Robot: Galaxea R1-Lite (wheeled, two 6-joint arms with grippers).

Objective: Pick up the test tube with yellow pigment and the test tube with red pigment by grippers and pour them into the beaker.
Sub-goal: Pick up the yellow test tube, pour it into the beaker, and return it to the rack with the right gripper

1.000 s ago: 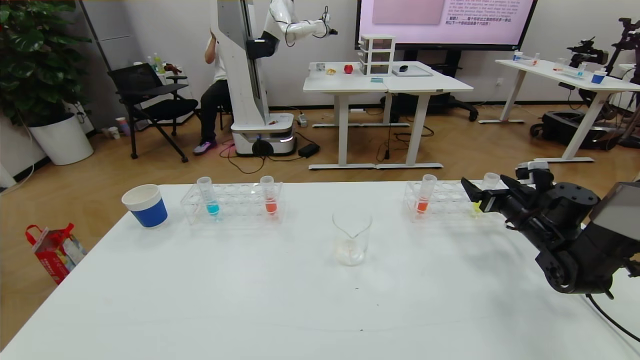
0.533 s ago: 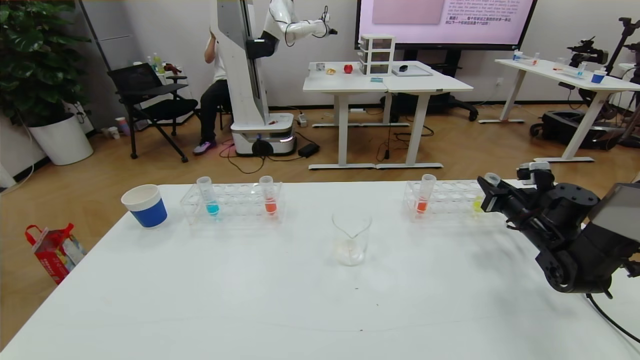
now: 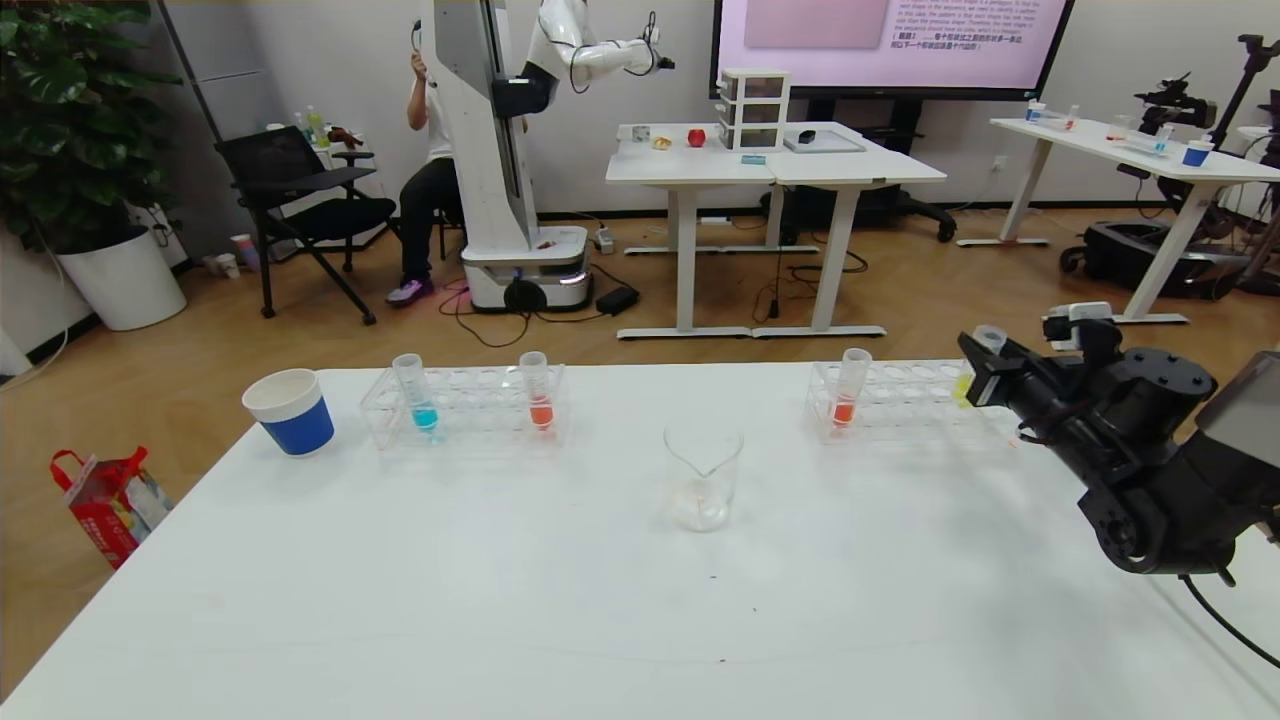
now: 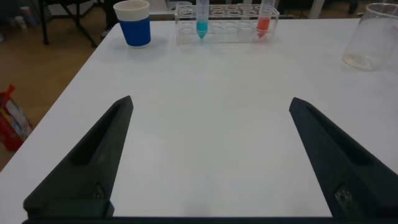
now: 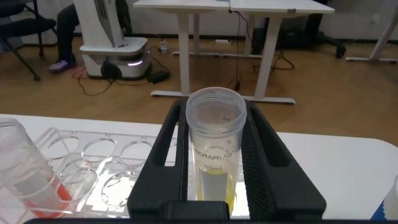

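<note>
Between the two black fingers of the right hand stands the yellow tube, upright and clamped, held just above the far end of the right rack at the back right of the tabletop. A red tube sits in that same rack, and another red tube sits in the left rack beside a blue one. The beaker stands in the middle, well apart from both racks. The left hand hovers low over the near tabletop, fingers wide apart and empty. Judging by this, the yellow pick-up is under way; next it should travel to the beaker and tip slowly at its lip.
</note>
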